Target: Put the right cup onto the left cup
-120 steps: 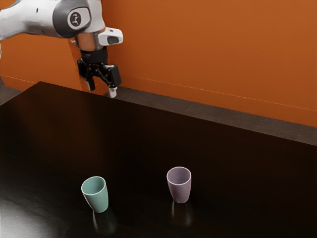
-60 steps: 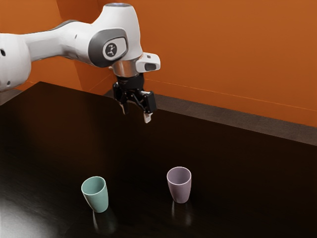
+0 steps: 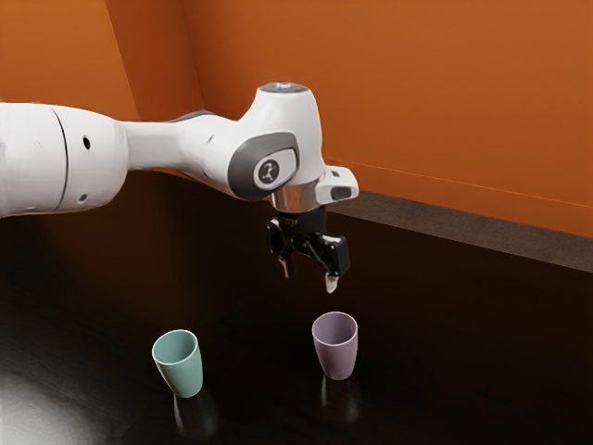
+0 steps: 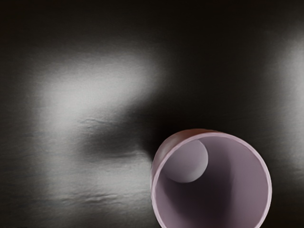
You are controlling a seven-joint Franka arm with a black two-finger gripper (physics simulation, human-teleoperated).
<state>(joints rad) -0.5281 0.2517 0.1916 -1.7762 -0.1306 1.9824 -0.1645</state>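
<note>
Mauve cup [image 3: 335, 347] stands upright below the spread, empty gripper [image 3: 309, 276] (alignment is hard to judge); descending off-centre could clip and topple it.

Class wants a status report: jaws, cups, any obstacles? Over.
Jaws open, above the pink cup. Pink and teal cups upright, apart, not stacked. Nothing seen between jaws and pink cup.

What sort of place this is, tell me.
Probably a simulated room set up for robot work: orange wall, dark table and white robot arm reaching over it.
</note>
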